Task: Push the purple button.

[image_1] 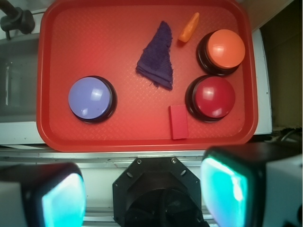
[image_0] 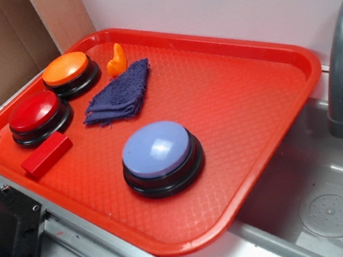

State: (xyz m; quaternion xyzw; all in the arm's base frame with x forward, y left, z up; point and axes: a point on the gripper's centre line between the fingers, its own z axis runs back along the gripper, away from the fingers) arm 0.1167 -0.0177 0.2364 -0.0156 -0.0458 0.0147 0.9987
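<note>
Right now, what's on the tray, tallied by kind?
Push buttons: 3 (purple button, red button, orange button)
Cloths: 1 (dark blue cloth)
Blocks: 1 (red block)
Small orange pieces: 1 (orange object, carrot-like)
Total: 6 things on the red tray

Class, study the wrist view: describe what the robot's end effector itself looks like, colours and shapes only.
The end effector has two blocky fingers with dark housings and glowing teal-cyan inner faces. No cables or markings show.
</note>
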